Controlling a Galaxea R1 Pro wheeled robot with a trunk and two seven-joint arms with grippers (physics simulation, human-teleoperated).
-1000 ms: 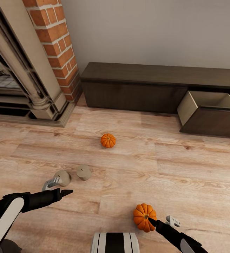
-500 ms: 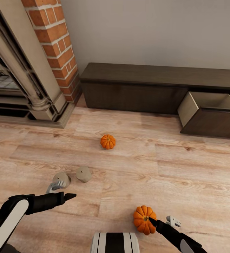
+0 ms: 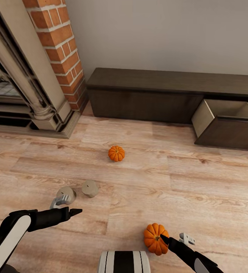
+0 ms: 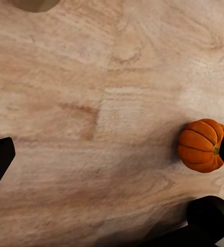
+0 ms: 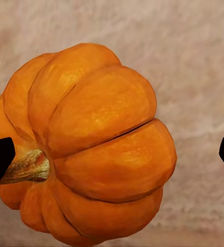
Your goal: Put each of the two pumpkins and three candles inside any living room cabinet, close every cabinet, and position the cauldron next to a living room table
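In the head view, the fireplace (image 3: 33,76) occupied the upper left of the frame: red brick with pale mortar beside a grey stone column, its hearth cut off by the left edge. At lower left, the left gripper (image 3: 65,204) hovered over the light wood plank floor (image 3: 184,189); one black finger and one grey finger stood apart, open and holding nothing. Just above it sat two short tan cylinders, the candles (image 3: 89,188), one partly hidden behind the grey finger. At frame centre lay the far pumpkin (image 3: 116,153), round, ribbed and orange. Above it ran the cabinet (image 3: 146,93), long, low, dark-brown wood with plain fronts. At lower centre-right, the near pumpkin (image 3: 155,238) rested on the floor, with the right gripper (image 3: 173,239) at its right flank. The right wrist view showed the near pumpkin (image 5: 86,144) with its brownish stem between widely spread black fingertips, neither touching it. At right, an open drawer (image 3: 230,121) showed a pale tan interior, clipped by the frame edge.
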